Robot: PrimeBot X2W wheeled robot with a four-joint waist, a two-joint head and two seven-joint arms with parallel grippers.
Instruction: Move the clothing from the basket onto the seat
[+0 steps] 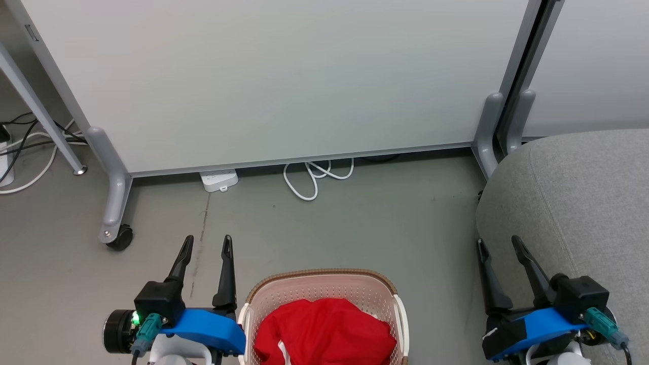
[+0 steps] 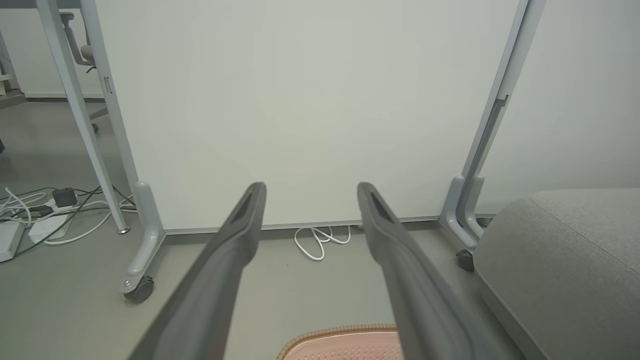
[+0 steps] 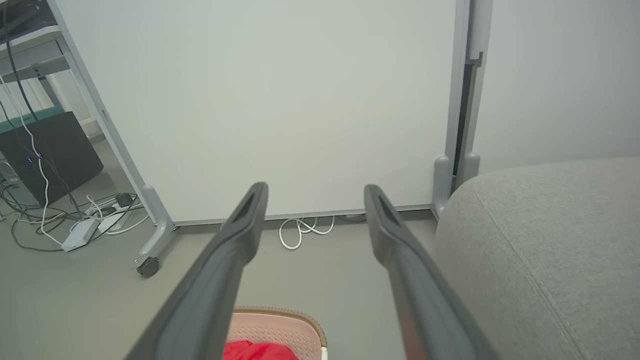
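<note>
In the basket: the clothing (image 1: 324,329) lies here in a soft heap. None of it is on the seat.
Clothing look: it is bright red. It is bunched up with folds and bumps. A thin white edge shows low on its left side. In the right wrist view, a small red bit peeks over the basket wall.
Basket (image 1: 319,274): it is pink with lots of tiny holes. It has a brown rim and a white handle on each side. It sits on the floor (image 1: 355,228), at the bottom middle of the head view, between the two grippers.
Seat (image 1: 573,203): it is big and grey, with a round corner. It is on the right of the basket, with a strip of bare floor between them.
Left gripper (image 1: 208,243): it is just beside the basket on its left. Its jaws are spread apart and hold nothing.
Right gripper (image 1: 498,241): it is on the right, at the near edge of the seat. Its jaws are also spread apart and hold nothing.
Board (image 1: 284,76): a big white board stands behind it all, on grey legs.
Wheel (image 1: 120,237): a small black wheel is under the left leg.
Cord (image 1: 314,177): a white cord lies in loops on the floor, at the foot of the board.
</note>
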